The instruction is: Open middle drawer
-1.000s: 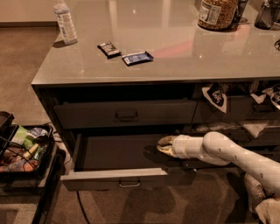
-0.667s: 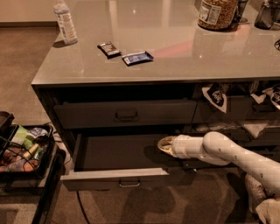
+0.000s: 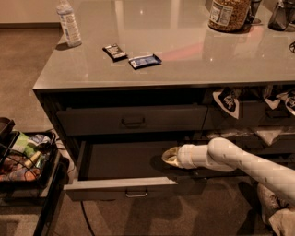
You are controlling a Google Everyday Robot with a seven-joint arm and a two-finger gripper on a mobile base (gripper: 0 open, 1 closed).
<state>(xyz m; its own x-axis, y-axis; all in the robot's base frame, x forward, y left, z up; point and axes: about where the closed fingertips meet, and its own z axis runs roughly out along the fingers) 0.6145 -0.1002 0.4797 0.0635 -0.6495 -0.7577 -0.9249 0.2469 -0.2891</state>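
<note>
The middle drawer (image 3: 120, 188) is pulled out from the dark-grey cabinet. Its flat front carries a small metal pull (image 3: 137, 193), and its plain grey inside (image 3: 122, 159) is in view. My gripper (image 3: 169, 156) is at the end of the white arm (image 3: 230, 159), which reaches in from the right. It hovers over the right part of the open drawer's inside, behind the front panel and apart from the pull. The closed drawer above (image 3: 132, 119) has its own pull.
On the countertop (image 3: 184, 60) stand a water bottle (image 3: 68, 23), two snack packets (image 3: 115, 51) (image 3: 144, 61) and a jar (image 3: 229, 14). A black rack of snacks (image 3: 25, 156) stands on the floor at left. Chip bags (image 3: 227, 100) hang at right.
</note>
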